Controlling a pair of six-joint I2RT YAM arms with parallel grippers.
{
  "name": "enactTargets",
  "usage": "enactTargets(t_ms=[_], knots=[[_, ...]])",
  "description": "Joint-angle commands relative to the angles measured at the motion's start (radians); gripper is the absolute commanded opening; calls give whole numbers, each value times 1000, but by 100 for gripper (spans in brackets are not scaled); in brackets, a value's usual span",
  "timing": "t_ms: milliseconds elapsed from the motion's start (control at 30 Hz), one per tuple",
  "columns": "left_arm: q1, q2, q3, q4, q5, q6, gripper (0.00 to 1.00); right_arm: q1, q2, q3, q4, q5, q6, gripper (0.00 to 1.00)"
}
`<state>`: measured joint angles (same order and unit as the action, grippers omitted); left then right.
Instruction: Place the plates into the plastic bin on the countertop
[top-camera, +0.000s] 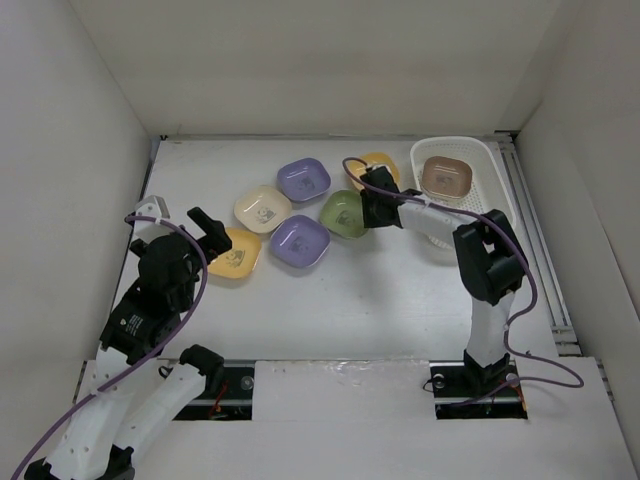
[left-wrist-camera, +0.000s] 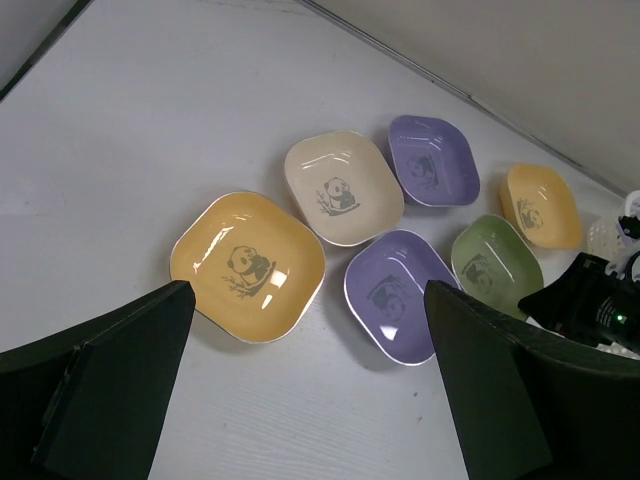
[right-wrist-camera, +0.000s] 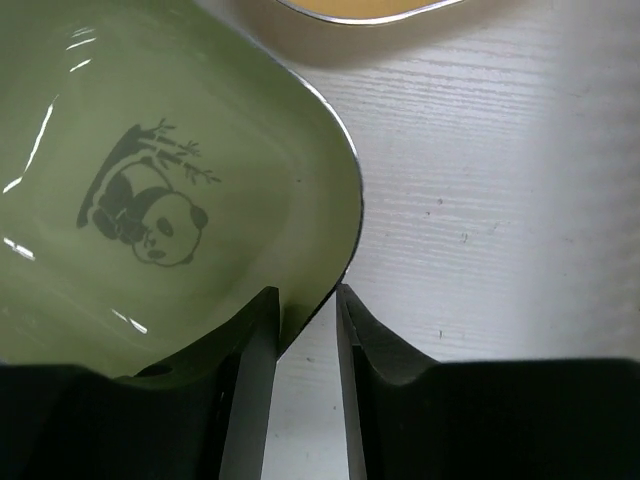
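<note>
Several plates lie on the white countertop (top-camera: 380, 290): a yellow one (top-camera: 235, 254) at the left, a cream one (top-camera: 262, 208), two purple ones (top-camera: 303, 179) (top-camera: 299, 242), a green one (top-camera: 343, 213) and a far yellow one (top-camera: 380, 163). A brown plate (top-camera: 445, 177) lies in the white plastic bin (top-camera: 470, 146) at the far right. My right gripper (top-camera: 368, 208) (right-wrist-camera: 305, 300) is closing over the green plate's (right-wrist-camera: 150, 180) right rim, one finger inside and one outside. My left gripper (top-camera: 210, 228) (left-wrist-camera: 307, 330) is open and empty high above the table by the left yellow plate (left-wrist-camera: 248, 266).
White walls bound the countertop at the back and both sides. The right arm's purple cable (top-camera: 520, 330) loops over the right side. In the left wrist view the cream plate (left-wrist-camera: 343, 187) and the near purple plate (left-wrist-camera: 400, 295) lie just beyond the yellow one.
</note>
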<state>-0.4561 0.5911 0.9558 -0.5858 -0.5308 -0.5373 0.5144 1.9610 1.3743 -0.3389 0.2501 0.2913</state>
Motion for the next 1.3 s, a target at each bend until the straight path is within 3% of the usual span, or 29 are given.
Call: enactTargets(t_ms=[0, 233, 333, 400, 600, 800, 1067, 1267], knots=[[4, -16, -8, 29, -5, 14, 100, -14, -8, -29, 78, -11, 49, 35], [4, -16, -8, 29, -5, 14, 100, -43, -48, -121, 96, -11, 69, 20], [4, -16, -8, 29, -5, 14, 100, -54, -69, -144, 97, -11, 89, 3], [4, -16, -8, 29, -5, 14, 100, -63, -86, -155, 97, -2, 89, 0], [4, -16, -8, 29, -5, 14, 100, -63, -232, -95, 16, 18, 71, 0], [4, -16, -8, 29, -5, 14, 100, -184, -312, 54, -66, 8, 13, 0], [4, -16, -8, 29, 5, 14, 100, -476, -268, 196, -86, -119, -18, 0], [4, -7, -8, 29, 14, 23, 100, -660, -99, 345, -109, -230, -90, 0]])
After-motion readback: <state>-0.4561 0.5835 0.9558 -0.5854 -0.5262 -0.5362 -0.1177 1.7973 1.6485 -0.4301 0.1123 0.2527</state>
